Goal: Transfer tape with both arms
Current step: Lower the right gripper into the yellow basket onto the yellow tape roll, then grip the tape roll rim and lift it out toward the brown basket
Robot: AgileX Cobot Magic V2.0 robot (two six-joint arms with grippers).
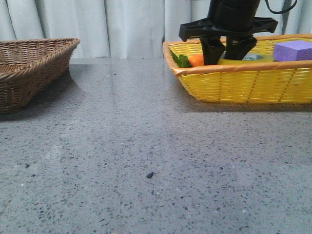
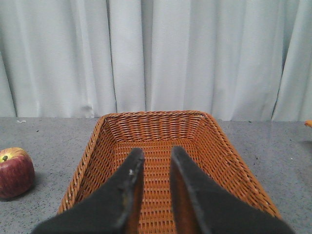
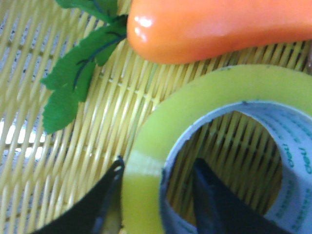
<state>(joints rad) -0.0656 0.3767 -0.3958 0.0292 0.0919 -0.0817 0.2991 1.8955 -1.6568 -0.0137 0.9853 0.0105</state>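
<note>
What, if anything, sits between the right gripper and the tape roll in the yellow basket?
Nothing visible. The right gripper already straddles the wall of the tape, one finger outside and one inside the core. The carrot lies beside the roll, not between.

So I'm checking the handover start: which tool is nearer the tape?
Right. The right tool straddles the tape wall; the left tool hovers over the brown basket.

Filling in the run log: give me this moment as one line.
right gripper: in yellow basket, fingers straddling tape wall, grip unconfirmed | left gripper: empty, over brown basket | tape: flat beside carrot
</note>
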